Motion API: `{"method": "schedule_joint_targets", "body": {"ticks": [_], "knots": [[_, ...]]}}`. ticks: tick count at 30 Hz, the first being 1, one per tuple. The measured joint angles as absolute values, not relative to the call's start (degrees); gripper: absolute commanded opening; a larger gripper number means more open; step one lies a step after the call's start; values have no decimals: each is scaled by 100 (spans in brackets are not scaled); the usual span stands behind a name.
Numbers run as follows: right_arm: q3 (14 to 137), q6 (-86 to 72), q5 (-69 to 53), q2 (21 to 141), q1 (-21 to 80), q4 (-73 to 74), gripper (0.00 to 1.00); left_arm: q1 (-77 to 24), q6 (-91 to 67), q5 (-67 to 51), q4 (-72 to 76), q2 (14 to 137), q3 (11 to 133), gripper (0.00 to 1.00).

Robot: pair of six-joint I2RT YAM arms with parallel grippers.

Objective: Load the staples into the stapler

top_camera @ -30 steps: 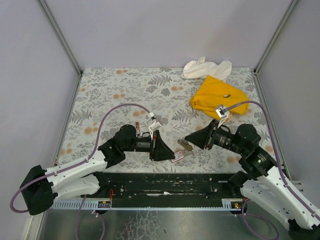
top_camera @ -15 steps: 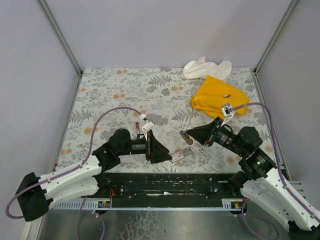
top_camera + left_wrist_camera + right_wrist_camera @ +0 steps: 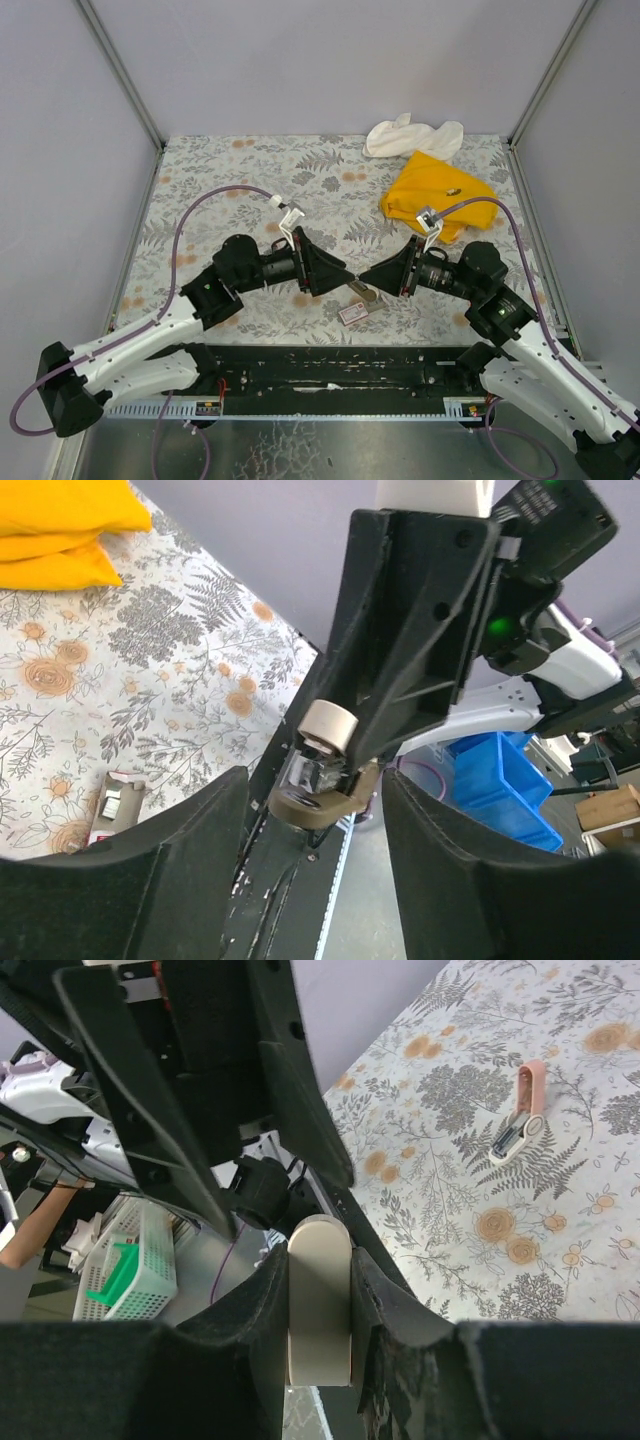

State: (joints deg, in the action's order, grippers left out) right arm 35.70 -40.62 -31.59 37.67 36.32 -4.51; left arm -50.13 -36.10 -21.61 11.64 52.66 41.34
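While the right end effector (image 3: 366, 279) clamps the stapler (image 3: 318, 782), the left end effector (image 3: 344, 272) faces it, open and empty. The staples (image 3: 352, 313) lie on the bench (image 3: 230, 170) just below both tips, toward the arm bases.

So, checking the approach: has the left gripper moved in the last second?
Yes. The left gripper has shifted from beside the staples toward the far edge of the table, nearer the right gripper.

The left tool (image 3: 346, 273) and right tool (image 3: 364, 279), which grips the stapler (image 3: 318, 1300), meet nose to nose over the middle of the bench (image 3: 220, 180), barring passage there. The staples (image 3: 353, 313) lie just nearside. The yellow cloth (image 3: 435, 190) and white cloth (image 3: 405, 135) fill the far right; the far left is open.
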Motion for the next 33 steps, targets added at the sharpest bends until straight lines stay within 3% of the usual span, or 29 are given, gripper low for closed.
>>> {"method": "schedule_joint_targets", "body": {"ticks": [5, 10, 17, 33], "knots": [[3570, -4069, -3336, 3837, 3632, -558, 4, -5011, -3682, -2298, 1208, 5655, 4150, 41], [3570, -4064, -3347, 3835, 3632, -554, 4, -5009, -3756, -2467, 1380, 5684, 4130, 39], [3570, -4051, -3227, 3848, 3632, -541, 4, -5009, -3833, -2512, 1649, 5485, 3916, 29], [3500, -4045, -3092, 3909, 3632, -513, 3, -5009, -3957, -2810, 2018, 5533, 3533, 24]]}}
